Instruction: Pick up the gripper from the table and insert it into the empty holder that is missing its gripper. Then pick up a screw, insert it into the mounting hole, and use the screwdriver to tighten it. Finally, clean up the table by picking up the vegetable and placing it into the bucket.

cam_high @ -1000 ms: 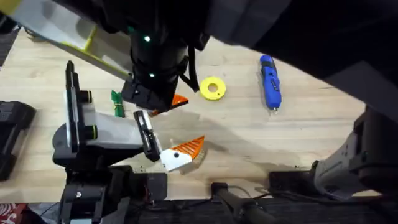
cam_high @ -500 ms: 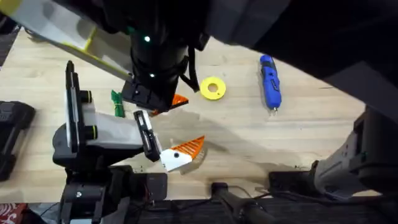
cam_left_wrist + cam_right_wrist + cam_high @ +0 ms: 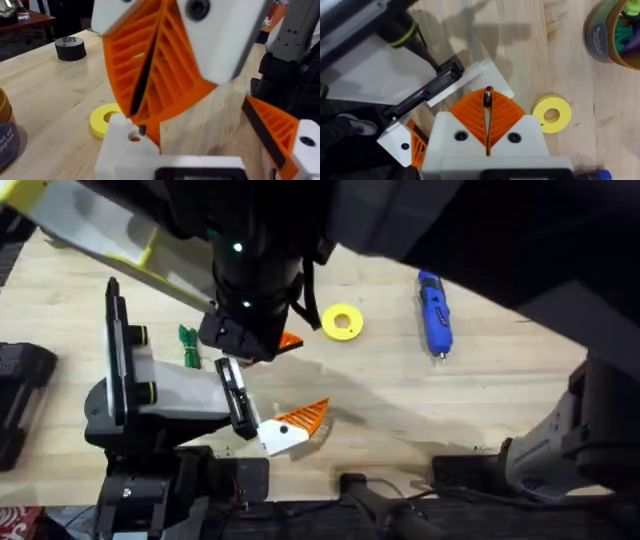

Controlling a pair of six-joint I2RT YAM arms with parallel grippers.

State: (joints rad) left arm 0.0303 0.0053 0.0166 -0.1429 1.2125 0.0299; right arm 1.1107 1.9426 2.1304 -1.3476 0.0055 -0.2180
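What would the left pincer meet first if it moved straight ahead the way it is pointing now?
Most likely the right pincer: its shut orange pads hang close in front of the left pincer in the left wrist view. The yellow disc lies farther off; depth is unclear.

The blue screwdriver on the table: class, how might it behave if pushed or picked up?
The screwdriver looks pen-shaped and round-bodied, so a sideways push would probably roll it across the table. It appears rigid, likely staying straight when lifted. Its smooth casing may slip in a loose pinch.
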